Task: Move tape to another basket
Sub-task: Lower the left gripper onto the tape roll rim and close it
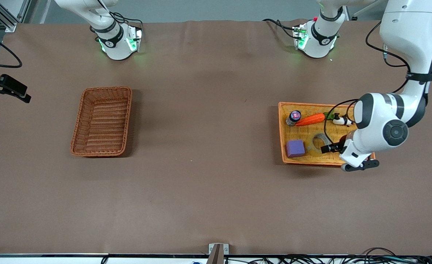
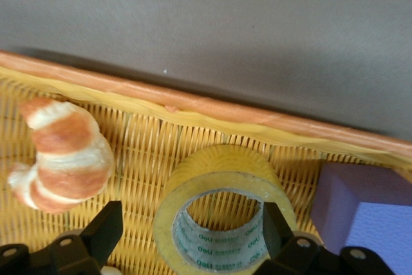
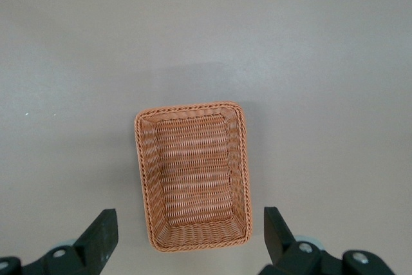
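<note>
The tape (image 1: 320,143) lies flat in the orange-rimmed yellow tray (image 1: 281,132), between a purple block and a croissant toy. In the left wrist view the tape (image 2: 222,188) shows its grey-lined hole. My left gripper (image 1: 329,148) is open just above the tape (image 2: 190,230). One fingertip (image 2: 106,230) is on the croissant's side of the roll, and the other (image 2: 273,227) is over the roll's wall on the block's side. The dark wicker basket (image 1: 106,89) stands empty toward the right arm's end. My right gripper (image 3: 190,233) is open and empty high over the basket (image 3: 190,106).
The tray's rim (image 2: 212,104) runs close to the tape. The tray also holds the purple block (image 1: 295,148), the croissant toy (image 2: 61,156), a carrot toy (image 1: 310,119), a small capped bottle (image 1: 294,117) and a panda toy (image 1: 342,120). The left arm covers the tray's end.
</note>
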Robot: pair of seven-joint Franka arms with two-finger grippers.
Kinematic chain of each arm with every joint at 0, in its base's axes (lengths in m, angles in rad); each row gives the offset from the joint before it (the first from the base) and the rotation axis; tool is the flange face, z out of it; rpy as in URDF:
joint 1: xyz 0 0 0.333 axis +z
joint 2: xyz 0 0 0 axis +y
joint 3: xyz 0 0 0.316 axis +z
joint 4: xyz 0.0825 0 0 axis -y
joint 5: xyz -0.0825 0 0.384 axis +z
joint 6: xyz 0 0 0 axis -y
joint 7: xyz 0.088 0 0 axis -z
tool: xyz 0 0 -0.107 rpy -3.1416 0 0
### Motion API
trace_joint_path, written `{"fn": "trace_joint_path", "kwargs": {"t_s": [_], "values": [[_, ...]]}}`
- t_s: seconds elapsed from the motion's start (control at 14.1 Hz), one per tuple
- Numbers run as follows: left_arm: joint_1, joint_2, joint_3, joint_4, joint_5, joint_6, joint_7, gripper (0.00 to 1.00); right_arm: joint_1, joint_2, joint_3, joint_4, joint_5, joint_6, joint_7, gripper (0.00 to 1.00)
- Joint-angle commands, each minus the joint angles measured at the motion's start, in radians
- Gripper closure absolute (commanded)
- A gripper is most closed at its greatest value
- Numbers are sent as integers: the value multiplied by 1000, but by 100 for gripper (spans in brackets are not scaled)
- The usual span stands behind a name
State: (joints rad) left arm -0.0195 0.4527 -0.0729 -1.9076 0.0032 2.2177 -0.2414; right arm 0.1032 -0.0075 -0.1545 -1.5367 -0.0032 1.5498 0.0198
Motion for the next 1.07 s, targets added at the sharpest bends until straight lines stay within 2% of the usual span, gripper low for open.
{"fn": "trace_joint_path", "kwargs": {"t_s": [0.0, 0.43, 0.5, 0.57, 0.78, 1.0], "values": [[-2, 10, -1, -51, 21, 40, -15, 7, -5, -2, 3, 1, 22, -5, -12, 0], [26, 18, -1, -114, 21, 48, 27, 15, -5, 0, 3, 1, 22, -5, -12, 0], [32, 20, -1, -114, 21, 50, 33, 23, -5, 0, 3, 1, 22, -5, -12, 0], [32, 20, -1, -113, 21, 50, 33, 38, -5, 0, 3, 0, 22, -5, -12, 0], [33, 20, 1, -111, 21, 50, 31, 64, -5, 0, 3, 0, 22, -5, -12, 0], [38, 20, 2, -113, 37, 50, 33, 82, -5, 0, 3, 1, 22, -5, -12, 0]]}}
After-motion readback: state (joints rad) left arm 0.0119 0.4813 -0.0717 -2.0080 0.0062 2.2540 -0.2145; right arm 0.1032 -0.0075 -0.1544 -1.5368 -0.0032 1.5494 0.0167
